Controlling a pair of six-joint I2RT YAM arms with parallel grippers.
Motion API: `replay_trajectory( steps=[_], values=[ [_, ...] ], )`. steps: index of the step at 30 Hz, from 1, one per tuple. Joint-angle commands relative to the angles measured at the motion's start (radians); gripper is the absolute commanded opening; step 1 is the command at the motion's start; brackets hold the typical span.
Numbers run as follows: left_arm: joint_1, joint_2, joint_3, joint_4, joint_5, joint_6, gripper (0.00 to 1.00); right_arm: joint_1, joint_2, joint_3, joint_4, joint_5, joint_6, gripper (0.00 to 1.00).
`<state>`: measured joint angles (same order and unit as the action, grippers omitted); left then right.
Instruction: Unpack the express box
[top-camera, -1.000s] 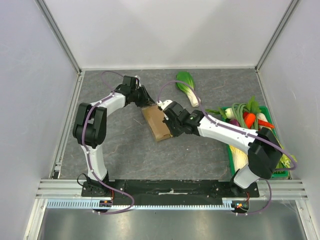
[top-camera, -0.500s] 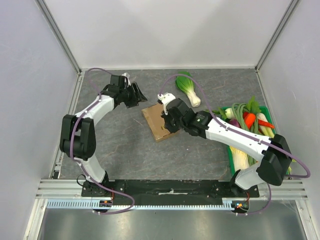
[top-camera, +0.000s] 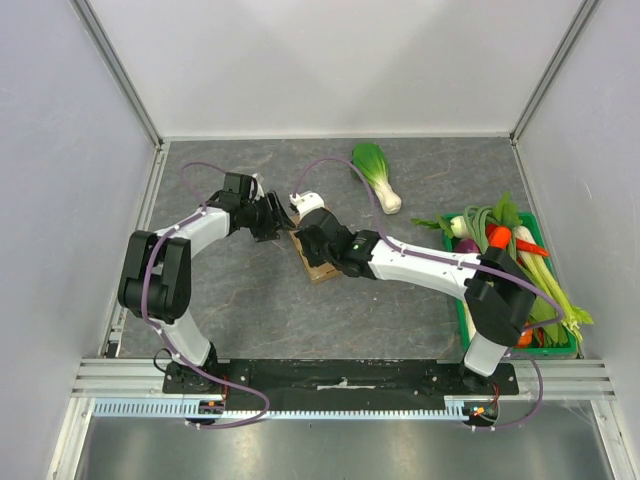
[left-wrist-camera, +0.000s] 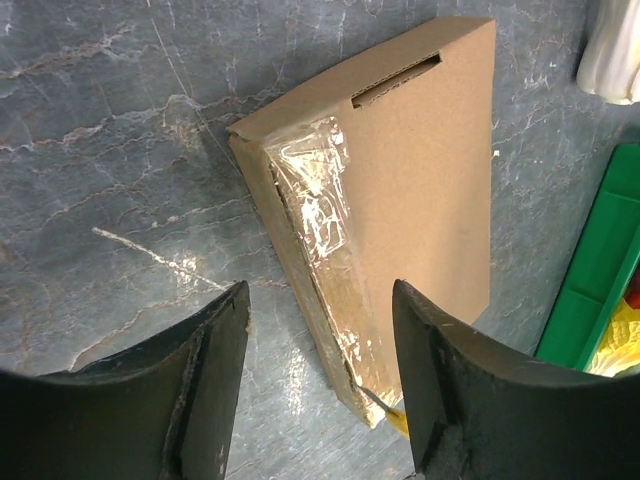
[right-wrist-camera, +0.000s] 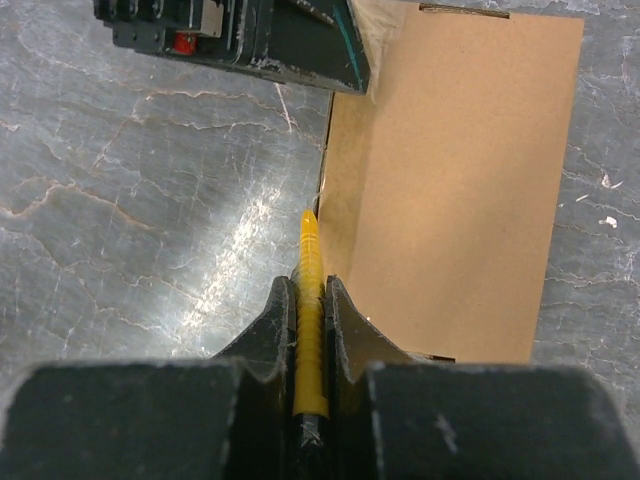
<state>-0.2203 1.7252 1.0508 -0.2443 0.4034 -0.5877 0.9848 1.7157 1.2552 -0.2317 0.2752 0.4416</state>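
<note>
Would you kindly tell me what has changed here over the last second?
The left gripper came off the express box's far corner, opened wide, and now faces its taped edge without touching. The right gripper, shut on the yellow cutter, swung left across the box, bringing the blade tip to that taped edge. The box, bok choy and green crate stayed put.

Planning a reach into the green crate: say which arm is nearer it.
Right. The elbow of the right arm hangs over the left side of the green crate; the left arm lies far off to its left.
</note>
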Motion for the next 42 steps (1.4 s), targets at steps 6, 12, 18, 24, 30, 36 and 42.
replay_trajectory(
  steps=[6, 12, 18, 24, 30, 36, 42],
  values=[
    [-0.004, 0.03, -0.005, 0.019, -0.02, 0.003, 0.6, 0.005, 0.041, 0.078, 0.037, 0.051, 0.035, 0.0],
    [-0.004, 0.036, -0.003, 0.01, -0.02, 0.003, 0.59, 0.005, 0.073, 0.098, 0.022, 0.055, 0.034, 0.0],
    [-0.004, 0.042, -0.002, 0.005, -0.023, 0.0, 0.57, 0.006, 0.107, 0.116, -0.017, 0.085, 0.032, 0.0],
    [-0.004, 0.053, -0.002, 0.004, -0.02, -0.003, 0.57, 0.006, 0.105, 0.122, -0.023, 0.087, 0.031, 0.0],
    [-0.004, 0.057, 0.005, -0.006, -0.029, -0.001, 0.57, 0.014, 0.071, 0.119, -0.012, 0.104, 0.02, 0.0],
    [-0.004, 0.068, 0.011, -0.016, -0.032, -0.001, 0.56, 0.014, 0.07, 0.13, -0.014, 0.102, 0.02, 0.0],
    [-0.004, 0.074, 0.015, -0.024, -0.04, 0.0, 0.56, 0.015, 0.065, 0.138, -0.026, 0.117, 0.02, 0.0]
  ],
)
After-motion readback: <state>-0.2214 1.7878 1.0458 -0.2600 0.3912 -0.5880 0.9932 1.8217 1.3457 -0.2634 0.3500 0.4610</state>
